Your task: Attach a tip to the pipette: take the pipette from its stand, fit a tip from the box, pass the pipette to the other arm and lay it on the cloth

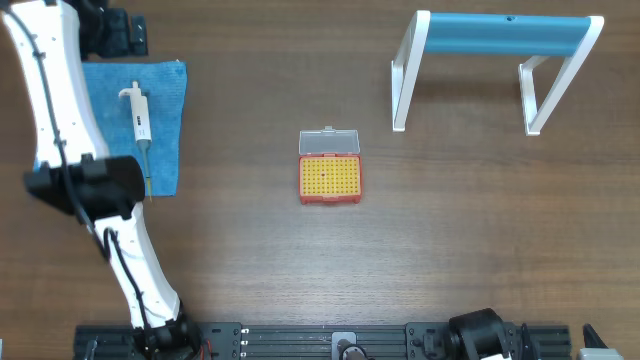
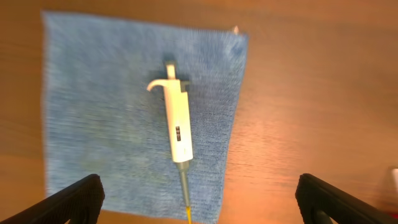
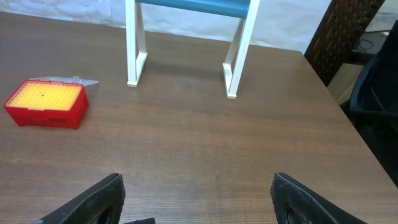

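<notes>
Left jaws wide over pipette on cloth, tip toward arm bases, right jaws wide

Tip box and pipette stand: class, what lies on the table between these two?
Nothing. Between the tip box and the stand there is just bare wooden table, as the top view and the right wrist view both show.

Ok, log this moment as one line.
pipette: on cloth, tip fitted | left gripper: open above pipette | right gripper: open, empty | box: lid open | stand: empty
</notes>
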You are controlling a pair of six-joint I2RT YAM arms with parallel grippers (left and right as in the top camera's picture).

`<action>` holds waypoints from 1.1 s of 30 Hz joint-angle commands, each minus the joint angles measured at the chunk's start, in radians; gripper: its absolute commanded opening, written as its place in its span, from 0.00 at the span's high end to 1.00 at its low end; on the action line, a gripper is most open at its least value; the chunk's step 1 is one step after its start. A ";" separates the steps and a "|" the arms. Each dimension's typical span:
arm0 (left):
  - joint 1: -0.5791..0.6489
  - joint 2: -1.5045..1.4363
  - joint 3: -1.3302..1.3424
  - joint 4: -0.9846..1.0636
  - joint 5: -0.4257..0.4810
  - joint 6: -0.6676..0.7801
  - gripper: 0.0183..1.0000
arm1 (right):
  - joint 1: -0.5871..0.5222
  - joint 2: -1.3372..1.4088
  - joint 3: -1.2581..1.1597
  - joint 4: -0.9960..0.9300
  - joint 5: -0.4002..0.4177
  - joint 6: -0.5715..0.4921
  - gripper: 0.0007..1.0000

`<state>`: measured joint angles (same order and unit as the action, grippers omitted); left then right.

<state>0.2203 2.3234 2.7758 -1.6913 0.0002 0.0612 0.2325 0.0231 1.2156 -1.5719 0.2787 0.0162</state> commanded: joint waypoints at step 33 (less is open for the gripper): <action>-0.179 -2.034 -2.095 1.644 0.018 -0.150 0.00 | -0.003 0.004 -0.005 0.002 -0.002 -0.014 0.23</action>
<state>0.0700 0.3832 0.8719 -0.2276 -0.0242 -0.0990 0.2317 0.0231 1.2144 -1.5719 0.2787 0.0158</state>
